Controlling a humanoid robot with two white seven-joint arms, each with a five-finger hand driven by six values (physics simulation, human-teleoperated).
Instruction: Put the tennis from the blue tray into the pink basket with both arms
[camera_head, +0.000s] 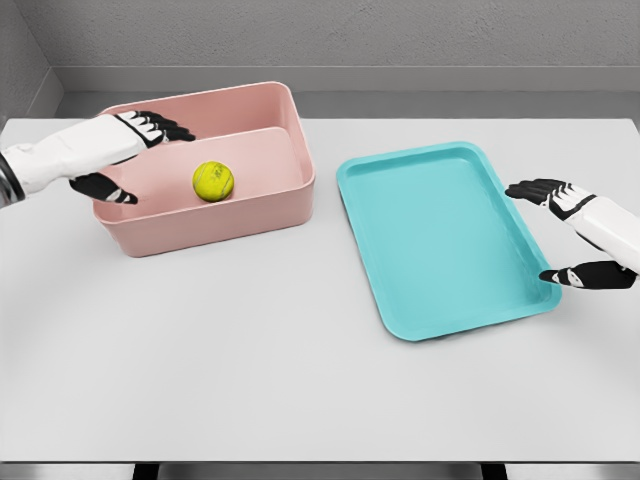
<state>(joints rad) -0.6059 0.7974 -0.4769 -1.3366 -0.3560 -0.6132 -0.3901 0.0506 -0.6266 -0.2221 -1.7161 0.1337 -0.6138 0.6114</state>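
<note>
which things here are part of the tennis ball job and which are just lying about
Job: tennis ball, lying in the pink basket; blue tray; left hand; right hand, both open.
Lying about: nothing; only the white table underneath.

White table (250, 380), grey textured wall (350, 40) behind, dark floor strip below table edge

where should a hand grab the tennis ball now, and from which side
From above, fingers closing across the middle of the tennis ball. It is round, lies on the floor of the pink basket, and the walls block any sideways approach.
</note>
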